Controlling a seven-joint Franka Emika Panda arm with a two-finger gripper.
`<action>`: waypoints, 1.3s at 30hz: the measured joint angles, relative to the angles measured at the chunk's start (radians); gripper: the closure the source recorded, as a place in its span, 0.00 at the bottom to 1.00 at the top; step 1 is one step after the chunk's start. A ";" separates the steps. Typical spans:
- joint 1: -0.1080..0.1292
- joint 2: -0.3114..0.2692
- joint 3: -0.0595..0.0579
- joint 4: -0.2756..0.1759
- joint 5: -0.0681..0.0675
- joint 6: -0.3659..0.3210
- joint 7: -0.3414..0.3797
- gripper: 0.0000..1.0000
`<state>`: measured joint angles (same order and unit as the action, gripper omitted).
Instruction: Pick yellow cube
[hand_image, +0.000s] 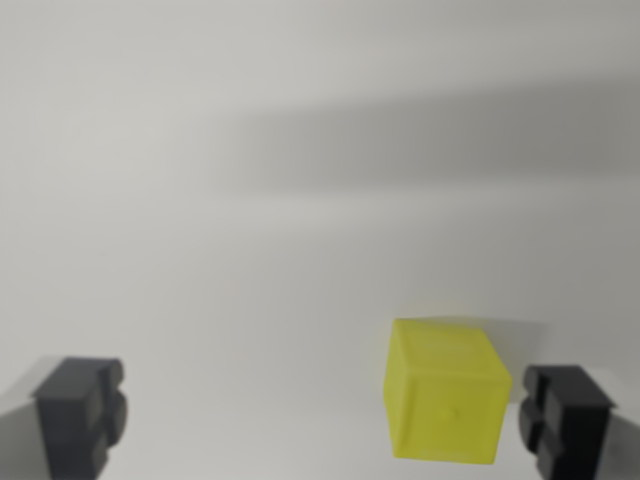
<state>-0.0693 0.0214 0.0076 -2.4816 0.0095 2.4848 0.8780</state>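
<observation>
Wrist view, looking down on my work surface. My gripper (322, 420) stands wide open: its two dark fingers appear at the bottom corners of the frame, one at the wrist view's left (80, 415) and one at the wrist view's right (567, 418), with most of the frame's width between them. I have hold of nothing.

The cube (446, 392), yellow and slightly translucent, sits on the table (250, 280) in the lower right part of the view. It lies between the fingers but far off centre: it is just beside the right-hand finger, with only a thin strip of table showing between the two, and well apart from the left-hand finger. I see its top face and one front face, which carries a small mark near its middle; the cube looks turned a little relative to the line between the fingers, so its edges are not square to them. Its base rests flat on the table as far as I can tell. Its lower edge runs close to the bottom of the frame.

The table is a plain pale grey-white surface filling the rest of the picture. A broad, soft-edged shadow band (430, 140) crosses the upper part of it, darkest toward the wrist view's right. Fainter shading lies around each finger at the bottom corners. The picture is somewhat blurred, so I cannot make out finer surface detail on the fingers or cube.
</observation>
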 joint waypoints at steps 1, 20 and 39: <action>-0.002 -0.001 0.000 -0.010 0.000 0.009 0.000 0.00; -0.051 0.009 0.000 -0.175 -0.002 0.191 -0.006 0.00; -0.113 0.073 0.000 -0.309 -0.007 0.396 -0.022 0.00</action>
<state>-0.1818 0.0948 0.0073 -2.7901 0.0021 2.8809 0.8561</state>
